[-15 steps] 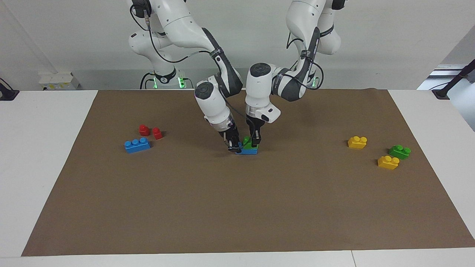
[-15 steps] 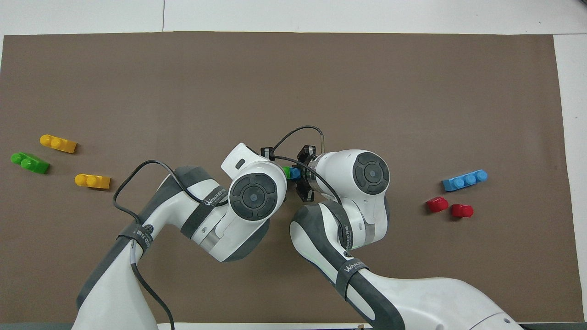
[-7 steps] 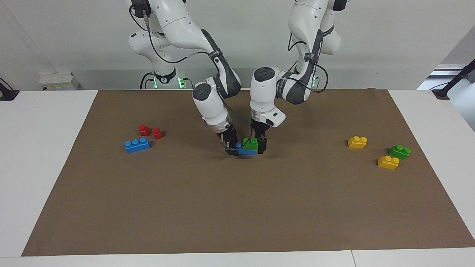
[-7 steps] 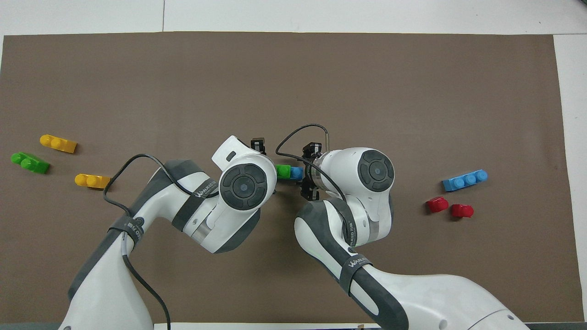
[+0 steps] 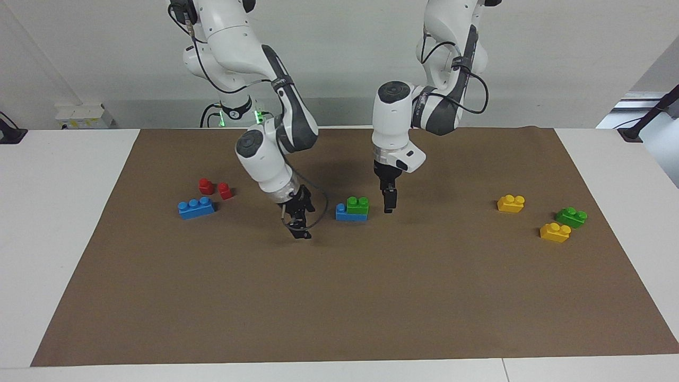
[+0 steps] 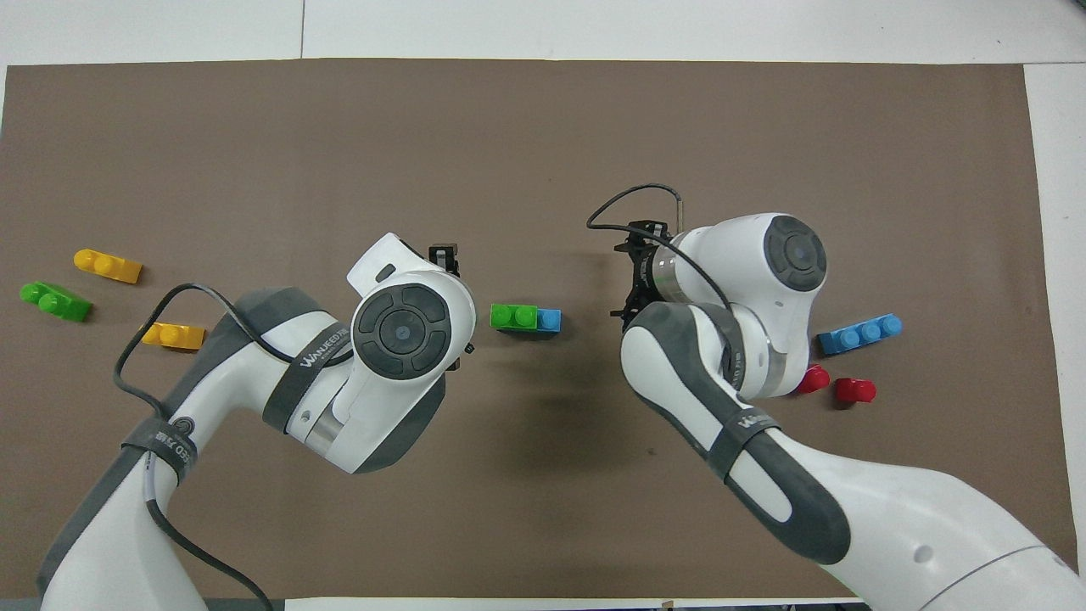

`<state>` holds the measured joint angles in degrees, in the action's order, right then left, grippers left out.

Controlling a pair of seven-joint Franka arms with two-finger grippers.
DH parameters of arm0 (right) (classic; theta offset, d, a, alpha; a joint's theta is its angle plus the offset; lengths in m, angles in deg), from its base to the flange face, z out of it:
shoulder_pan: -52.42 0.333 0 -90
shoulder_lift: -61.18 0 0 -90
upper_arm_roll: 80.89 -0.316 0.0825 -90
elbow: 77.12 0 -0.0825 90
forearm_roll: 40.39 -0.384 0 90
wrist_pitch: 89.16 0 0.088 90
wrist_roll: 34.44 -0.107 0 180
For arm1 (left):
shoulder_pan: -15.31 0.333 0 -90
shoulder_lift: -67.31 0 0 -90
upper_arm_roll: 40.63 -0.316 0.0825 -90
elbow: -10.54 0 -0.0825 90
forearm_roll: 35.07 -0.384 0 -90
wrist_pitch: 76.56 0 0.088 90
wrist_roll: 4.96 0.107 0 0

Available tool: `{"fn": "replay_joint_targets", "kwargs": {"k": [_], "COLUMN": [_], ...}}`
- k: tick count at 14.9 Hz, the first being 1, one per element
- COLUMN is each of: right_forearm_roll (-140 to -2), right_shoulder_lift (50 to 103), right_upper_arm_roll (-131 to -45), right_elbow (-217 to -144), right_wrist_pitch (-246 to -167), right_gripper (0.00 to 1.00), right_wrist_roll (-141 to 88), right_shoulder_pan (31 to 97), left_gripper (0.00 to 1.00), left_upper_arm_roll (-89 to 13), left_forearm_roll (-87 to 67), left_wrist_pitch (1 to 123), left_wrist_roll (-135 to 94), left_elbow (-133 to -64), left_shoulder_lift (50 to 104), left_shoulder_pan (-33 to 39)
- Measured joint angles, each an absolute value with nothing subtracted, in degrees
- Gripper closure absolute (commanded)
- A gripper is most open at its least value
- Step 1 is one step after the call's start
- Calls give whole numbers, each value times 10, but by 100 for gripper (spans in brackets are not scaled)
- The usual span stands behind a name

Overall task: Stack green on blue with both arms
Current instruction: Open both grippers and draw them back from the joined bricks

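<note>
A green brick (image 5: 358, 204) sits stacked on one end of a light-blue brick (image 5: 350, 215) in the middle of the brown mat. The other end's blue stud stays bare. The stack also shows in the overhead view, green (image 6: 514, 316) on blue (image 6: 550, 320). My left gripper (image 5: 389, 203) hangs open and empty well above the mat, beside the stack toward the left arm's end. My right gripper (image 5: 298, 225) hangs open and empty, tilted, beside the stack toward the right arm's end. Neither touches the stack.
A second blue brick (image 5: 196, 207) and two red blocks (image 5: 206, 185) (image 5: 225, 190) lie toward the right arm's end. Two yellow bricks (image 5: 511, 203) (image 5: 555, 232) and a second green brick (image 5: 571, 216) lie toward the left arm's end.
Both grippers have let go of the stacked bricks and drawn apart, each toward its own end of the table. The stack stays where it was.
</note>
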<state>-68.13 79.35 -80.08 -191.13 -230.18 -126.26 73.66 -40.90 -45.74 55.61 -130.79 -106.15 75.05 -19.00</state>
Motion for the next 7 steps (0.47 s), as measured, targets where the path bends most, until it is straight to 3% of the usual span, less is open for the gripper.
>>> {"fn": "replay_joint_targets", "kwargs": {"k": [7], "right_forearm_roll": [-639], "right_shoulder_lift": [715], "right_upper_arm_roll": [-795], "right_elbow": [-1888], "right_wrist_pitch": [-2139], "right_gripper": [0], "right_wrist_roll": [-928], "right_shoulder_pan": [622], "left_gripper": [0], "left_upper_arm_roll": [-411], "left_forearm_roll": [-457], "left_wrist_pitch": [526], "left_wrist_roll": [-1101], "left_elbow": [-1060], "left_shoulder_lift": [732], "left_shoulder_pan": [-92]}}
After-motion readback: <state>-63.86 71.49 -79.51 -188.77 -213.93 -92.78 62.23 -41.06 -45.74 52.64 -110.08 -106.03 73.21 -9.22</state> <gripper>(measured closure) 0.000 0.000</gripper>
